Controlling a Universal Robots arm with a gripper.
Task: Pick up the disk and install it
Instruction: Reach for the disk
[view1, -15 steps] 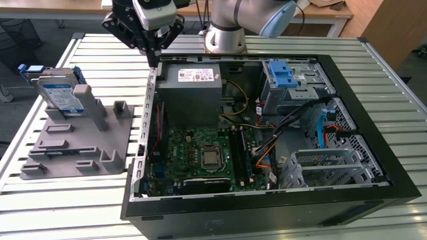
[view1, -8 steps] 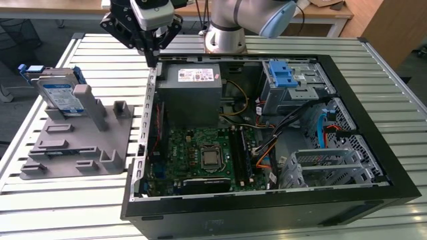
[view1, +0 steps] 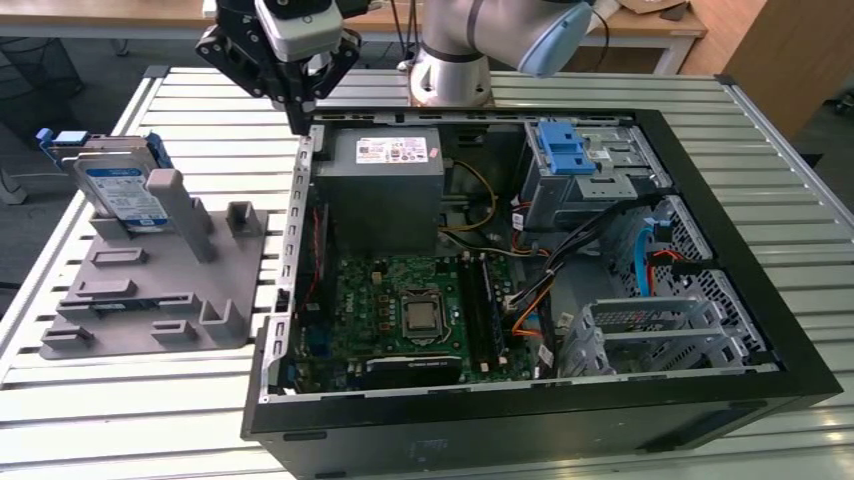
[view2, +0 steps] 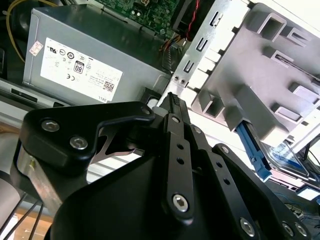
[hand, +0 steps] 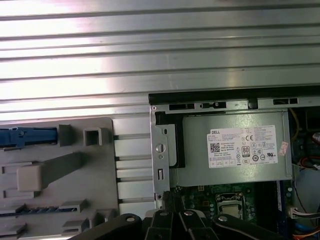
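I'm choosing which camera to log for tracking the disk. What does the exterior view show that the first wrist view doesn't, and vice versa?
The exterior view adds the disk with its label facing the camera, the drive cage with its blue latch, and the arm. The first wrist view adds a straight-down look at the case's rear edge, with the disk's blue rail edge-on. Shared: the gripper, empty, over the case's rear corner; the power supply; the grey fixture holding the disk; the processor socket; the slatted table.
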